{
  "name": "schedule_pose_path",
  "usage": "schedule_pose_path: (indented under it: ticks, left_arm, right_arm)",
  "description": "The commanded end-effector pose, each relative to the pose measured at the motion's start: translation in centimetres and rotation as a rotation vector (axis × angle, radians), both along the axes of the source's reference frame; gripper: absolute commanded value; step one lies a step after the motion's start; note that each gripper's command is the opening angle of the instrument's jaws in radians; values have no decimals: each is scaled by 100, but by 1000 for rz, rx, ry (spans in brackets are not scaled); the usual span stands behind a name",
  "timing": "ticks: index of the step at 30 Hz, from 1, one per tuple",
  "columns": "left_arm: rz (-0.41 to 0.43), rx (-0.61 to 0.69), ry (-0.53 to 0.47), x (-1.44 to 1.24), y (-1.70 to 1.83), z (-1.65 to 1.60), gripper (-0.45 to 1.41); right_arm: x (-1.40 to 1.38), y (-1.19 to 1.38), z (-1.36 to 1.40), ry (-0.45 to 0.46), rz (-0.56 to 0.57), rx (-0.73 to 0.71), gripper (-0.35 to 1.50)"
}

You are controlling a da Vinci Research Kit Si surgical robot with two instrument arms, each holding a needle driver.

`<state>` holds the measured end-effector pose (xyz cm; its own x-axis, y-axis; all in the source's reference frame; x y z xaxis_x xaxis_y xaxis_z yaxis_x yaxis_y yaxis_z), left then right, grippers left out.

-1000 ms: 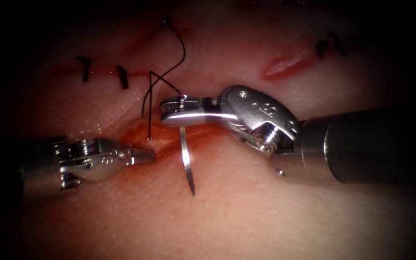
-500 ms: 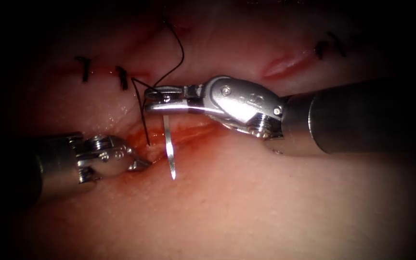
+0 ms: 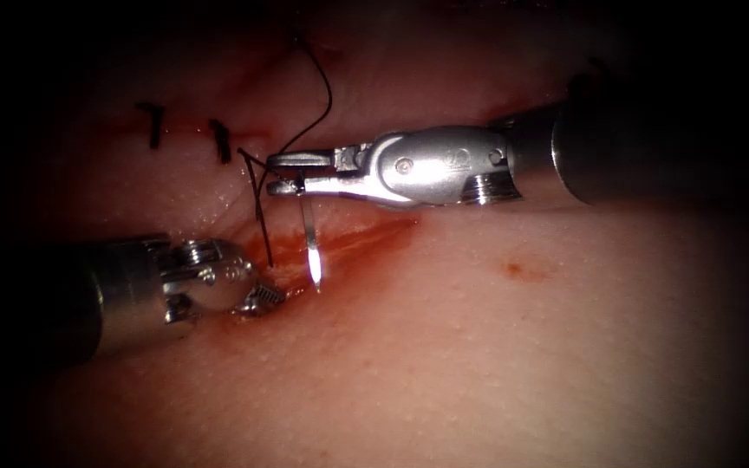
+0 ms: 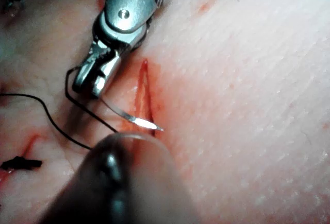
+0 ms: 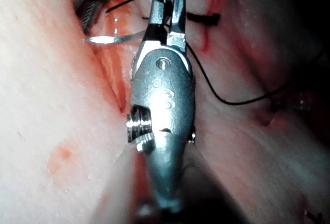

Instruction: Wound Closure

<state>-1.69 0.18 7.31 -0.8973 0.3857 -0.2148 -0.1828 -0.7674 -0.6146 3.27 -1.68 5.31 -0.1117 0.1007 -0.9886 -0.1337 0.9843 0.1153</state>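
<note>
My right tool (image 3: pixel 281 172) comes in from the right, and its jaws are shut on the curved needle (image 3: pixel 309 234) near the thread end. The needle hangs down from the jaws, its bright tip at the red cut (image 3: pixel 348 236) beside the left tool; I cannot tell whether it touches the tissue. In the left wrist view the needle (image 4: pixel 129 117) lies across the cut, its tip just past the right edge. Black thread (image 3: pixel 326 91) runs from the needle's end in a loop and down into the tissue left of the cut. My left tool (image 3: pixel 263 299) rests at the cut's left end, its jaws slightly open and holding nothing.
Two finished black stitches (image 3: pixel 151 124) (image 3: pixel 220 139) lie on the closed line at the upper left. Red fluid wets the tissue around the cut, and a small red spot (image 3: pixel 517 269) sits to the right. The right shaft (image 3: pixel 643 152) crosses the upper right.
The right tool has moved left and up and turned, bringing the needle tip from the lower tissue up to the cut. The left tool has edged right and its jaws have parted.
</note>
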Motion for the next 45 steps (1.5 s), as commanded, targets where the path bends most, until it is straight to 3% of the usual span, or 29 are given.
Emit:
schedule_pose_path:
  ticks: [1,7,22,28,29,31,38,41,45]
  left_arm:
    - [0,1,-2,-4,4,5,41]
    - [1,-3,3,1,10,0,51]
    - [5,-11,2,6,13,-5,32]
    - [-1,-22,-2,11,14,-8,24]
    - [-11,-39,-5,13,15,-11,10]
    - [-28,-61,-11,13,16,-15,5]
    - [-76,-117,-33,12,18,-48,10]
    - [-91,-138,-43,13,14,-57,4]
    - [-110,-186,-88,13,-11,-73,2]
  right_arm:
    - [14,3,7,4,5,-8,-35]
    - [30,-4,10,11,18,-27,-35]
    - [40,-10,24,23,55,-89,-35]
    - [46,-25,25,31,70,-102,-35]
    - [44,-28,26,33,70,-108,-35]
    - [41,-30,29,27,69,-94,-35]
    - [35,-36,34,11,61,-50,-35]
    - [35,-35,34,9,59,-39,-35]
    - [33,-33,30,5,30,-1,-35]
